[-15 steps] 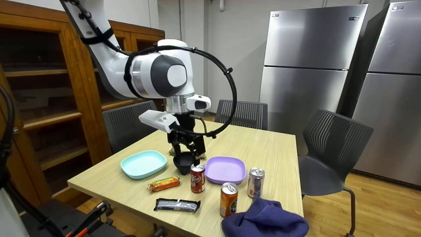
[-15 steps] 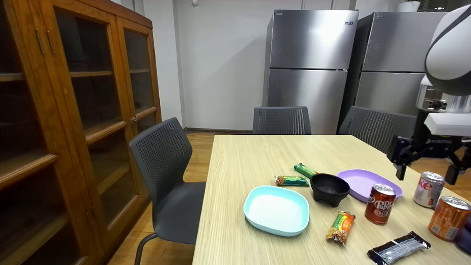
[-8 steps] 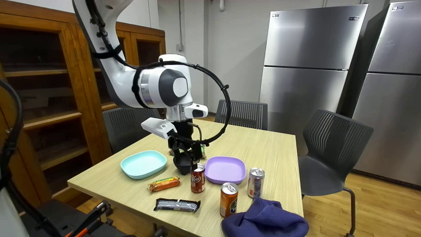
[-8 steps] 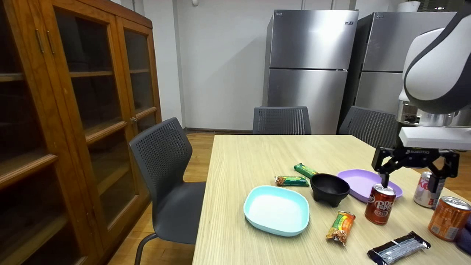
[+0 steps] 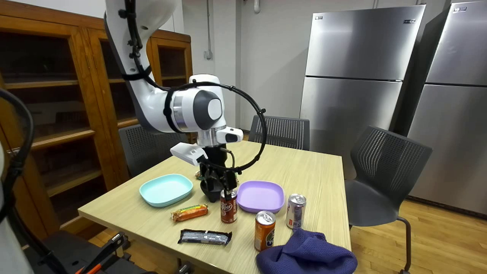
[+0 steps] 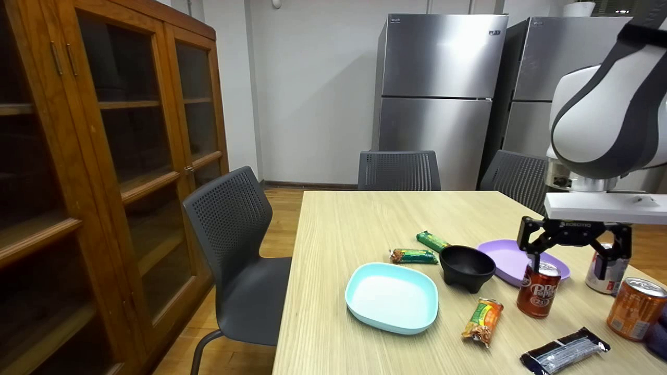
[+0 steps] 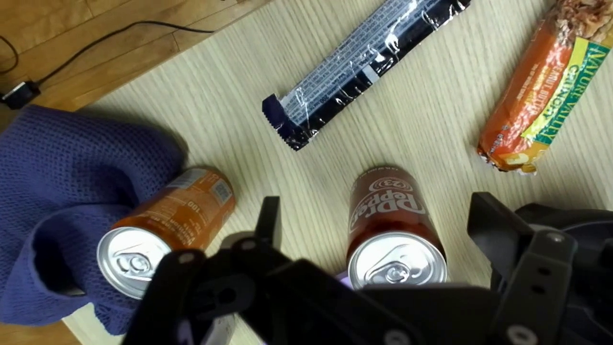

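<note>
The hand (image 6: 568, 265) hangs low over the table (image 6: 354, 224) with its fingers (image 7: 269, 220) spread wide. In the wrist view the Dr Pepper can (image 7: 392, 215) stands upright between them, with a gap on either side; how far down the fingers reach beside it is hard to judge. A Nature Valley peanut butter bar (image 7: 536, 96) and a dark-wrapped bar (image 7: 354, 72) lie near the can. The footed black bowl (image 6: 467, 265) and a purple plate (image 5: 262, 198) are just beside it. Beyond the bowl lie a turquoise plate (image 6: 392, 297) and two green-wrapped bars (image 6: 414, 255). An orange soda can (image 7: 187, 211) stands just beside a rumpled blue cloth (image 7: 72, 158), a silver soda can (image 5: 296, 211) near both. Stainless steel refrigerators (image 5: 361, 49) and gray chairs (image 6: 229, 219) stand around.
</note>
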